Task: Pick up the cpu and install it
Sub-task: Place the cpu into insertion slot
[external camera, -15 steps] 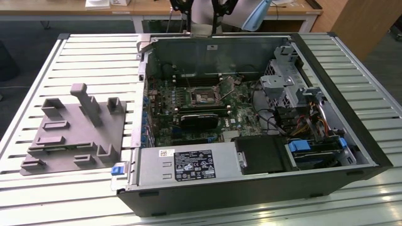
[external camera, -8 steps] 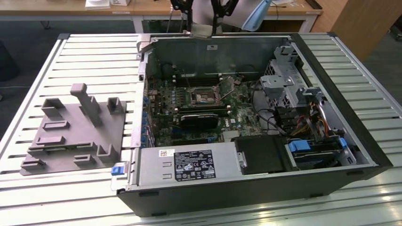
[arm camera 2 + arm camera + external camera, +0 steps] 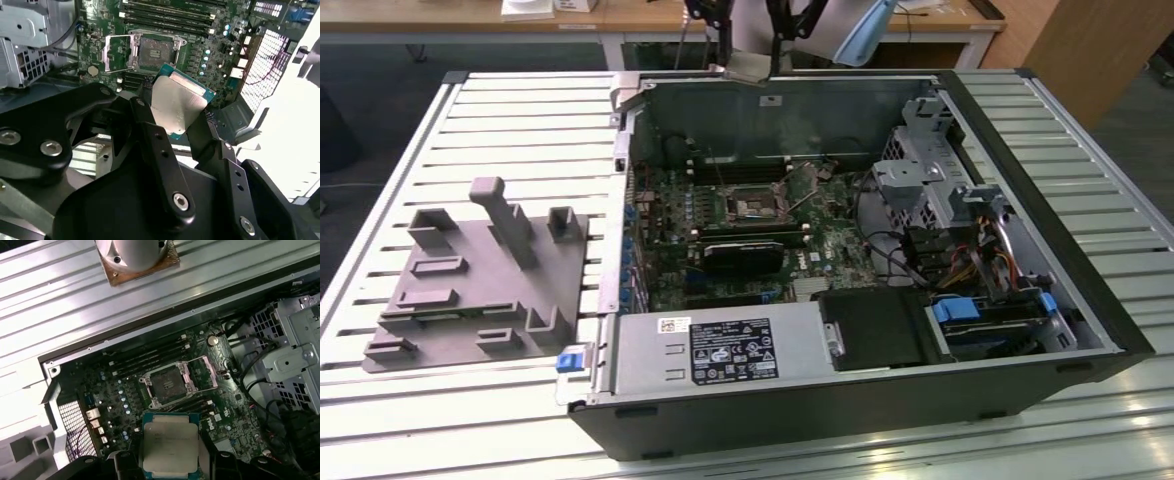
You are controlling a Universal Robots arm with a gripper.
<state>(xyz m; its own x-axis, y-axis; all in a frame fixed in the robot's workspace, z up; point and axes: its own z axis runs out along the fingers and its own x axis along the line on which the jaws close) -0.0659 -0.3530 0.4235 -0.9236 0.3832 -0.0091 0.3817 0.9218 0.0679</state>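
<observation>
While gripper point(image 3: 175, 117) clamps cpu point(image 3: 177, 100) — square, silvery (teal-rimmed)

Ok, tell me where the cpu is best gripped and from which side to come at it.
Grip the cpu by two opposite edges of its rim, coming from above its flat metal top. It is a thin flat square, so only the edges offer purchase, and the underside stays free for the open motherboard socket. The gripper holds it this way now.
</observation>
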